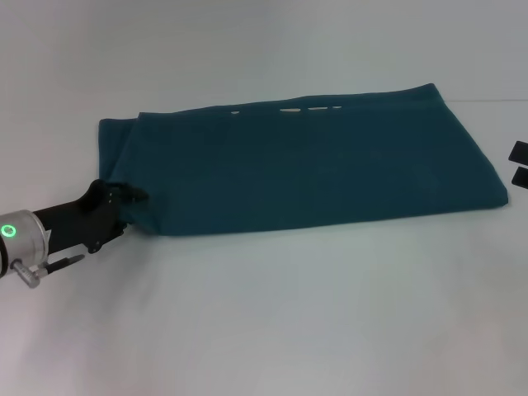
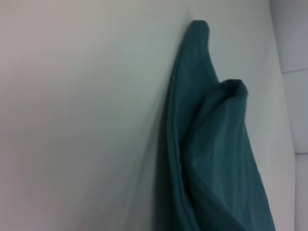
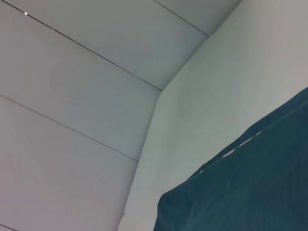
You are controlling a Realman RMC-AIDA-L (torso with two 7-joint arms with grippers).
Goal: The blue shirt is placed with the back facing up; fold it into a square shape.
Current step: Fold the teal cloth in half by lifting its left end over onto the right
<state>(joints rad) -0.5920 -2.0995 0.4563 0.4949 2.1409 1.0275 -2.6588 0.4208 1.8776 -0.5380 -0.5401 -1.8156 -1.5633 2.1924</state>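
Shirt (image 1: 305, 169) folded to a long band on the bench (image 1: 264, 322); left tool (image 1: 136, 196) at its near left corner.

Shirt lies flat across the middle of the white bench, plain teal side up, long axis left to right. Small white marks (image 1: 290, 109) peek out along the far fold edge. Left end is rumpled, with a doubled-over flap; the left wrist view shows two layers of cloth bunched and raised there. Left tool comes in low from the left edge and touches the shirt's near left corner; its fingers are about half open; cannot tell whether cloth is held. Right tool (image 1: 520, 163) shows only as two dark tips at the right edge, just beside the shirt's right end, apart from it and from each other. A white wall (image 3: 96, 72) stands behind the bench.
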